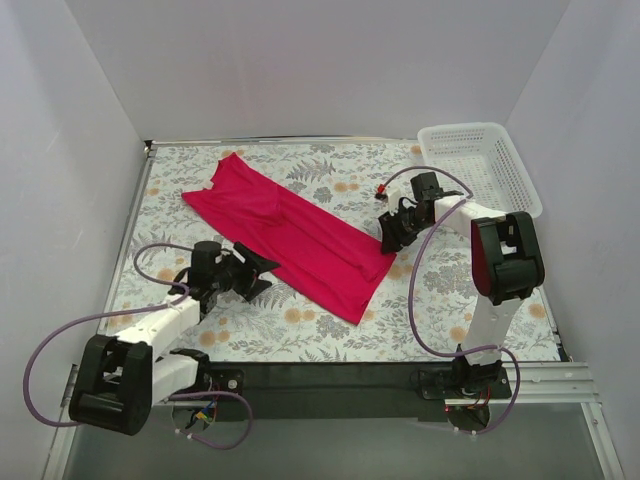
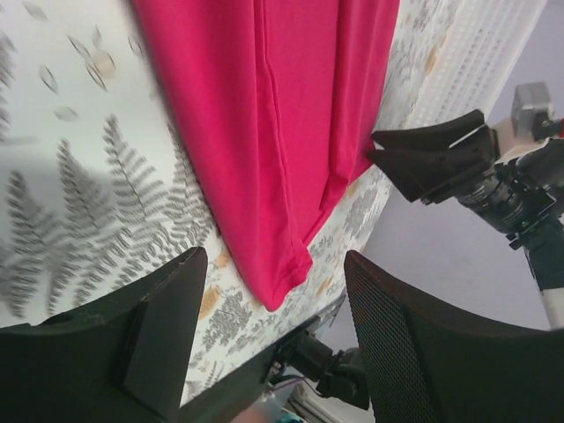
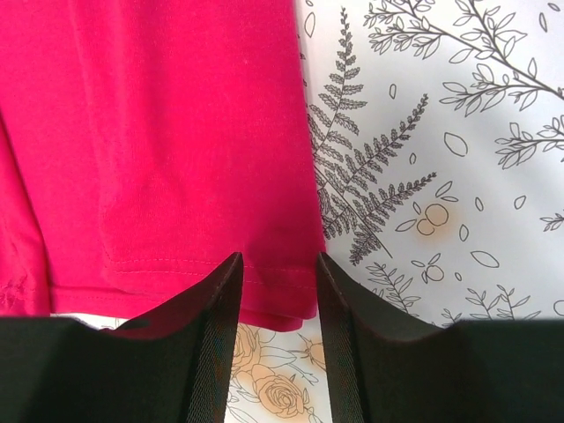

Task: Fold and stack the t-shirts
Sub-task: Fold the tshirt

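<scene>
T-shirt [image 1: 290,232]: long folded strip, flat on fern-print table cover [image 1: 480,300], diagonal from upper left to lower centre of top view.
Right gripper [image 3: 278,264]: jaws at narrow gap, nothing held, over hem corner, bottom centre of wrist view. Back away from the hem, leaving the cloth lying.
Left gripper [image 2: 275,260]: jaws wide apart, empty, beside strip's long edge. Take opposite hem corner; lift both ends level.

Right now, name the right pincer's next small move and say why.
Probably draw the right pincer back, away from the t-shirt hem. Its jaws stand apart just over that edge, near the corner, and the cloth lies flat on the table, ungripped.
</scene>
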